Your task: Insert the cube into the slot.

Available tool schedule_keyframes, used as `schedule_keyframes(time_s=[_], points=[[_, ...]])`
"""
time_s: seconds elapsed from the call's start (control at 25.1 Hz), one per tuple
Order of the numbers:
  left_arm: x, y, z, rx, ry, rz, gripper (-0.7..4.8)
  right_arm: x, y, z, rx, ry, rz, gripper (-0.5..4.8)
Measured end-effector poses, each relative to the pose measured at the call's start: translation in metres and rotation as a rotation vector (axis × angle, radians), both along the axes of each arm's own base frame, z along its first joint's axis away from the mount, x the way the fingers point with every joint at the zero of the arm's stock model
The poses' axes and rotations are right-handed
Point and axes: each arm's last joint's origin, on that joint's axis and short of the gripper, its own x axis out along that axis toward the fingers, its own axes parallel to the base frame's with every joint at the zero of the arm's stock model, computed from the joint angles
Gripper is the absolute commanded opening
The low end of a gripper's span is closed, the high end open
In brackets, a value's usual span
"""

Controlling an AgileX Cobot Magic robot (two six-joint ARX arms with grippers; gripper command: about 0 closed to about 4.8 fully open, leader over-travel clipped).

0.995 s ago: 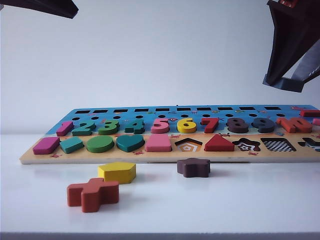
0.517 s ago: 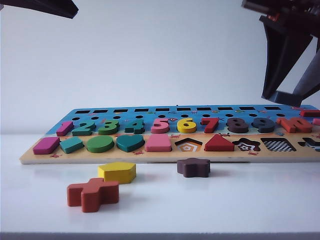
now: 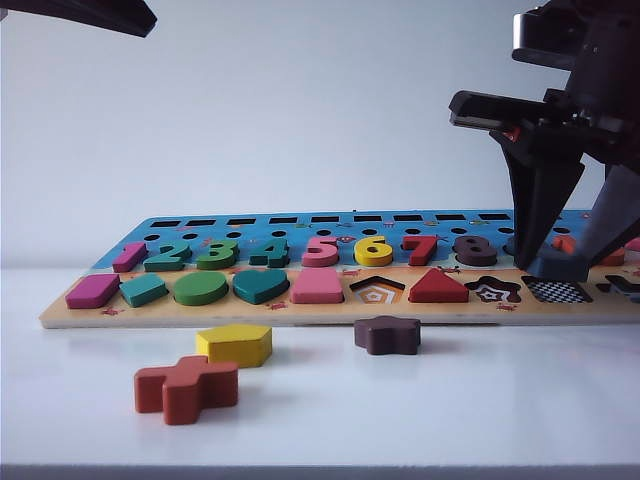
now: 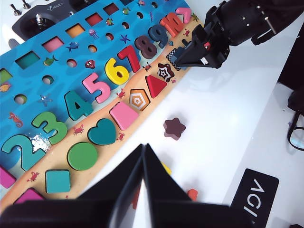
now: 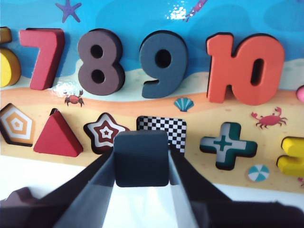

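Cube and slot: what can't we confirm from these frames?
- Gap between cube and slot: the right wrist view has the cube covering the slot's near part; the exterior view sees it edge-on, partly behind the right gripper.
- Left gripper: shut; the exterior view crops it at the top edge.
- Cross-shaped hole: cut by the exterior view's right edge.

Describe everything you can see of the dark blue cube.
The cube is a flat, dark navy square block with rounded corners and a matte, painted look. The right gripper holds it by two opposite sides between its fingers, above the near edge of the checkerboard slot, not yet seated. In the exterior view it hangs just over the board.
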Motion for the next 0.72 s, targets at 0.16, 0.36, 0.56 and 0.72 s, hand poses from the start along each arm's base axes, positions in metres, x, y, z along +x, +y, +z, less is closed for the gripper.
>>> schedule_keyframes(time_s=[0.16,0.36,0.56,0.72], points=[[0.0000,0.0000,0.0000,0.000,0.000,0.000,0.10,0.0014,0.0002,0.0001,-0.015,-0.020,-0.002,-0.05],[0.0000,0.0000,0.0000,0.000,0.000,0.000,0.10,0.0017,-0.0004,0.0002,-0.029,-0.030,-0.010,-0.05],[0.0000,0.0000,0.0000,0.000,0.000,0.000,0.10,0.0045,-0.0025,-0.0016,-0.037,-0.023,-0.025,-0.05],[0.0000,0.0000,0.0000,0.000,0.000,0.000,0.10,0.0053,-0.0016,-0.0041,-0.046,-0.015,-0.025,-0.05]])
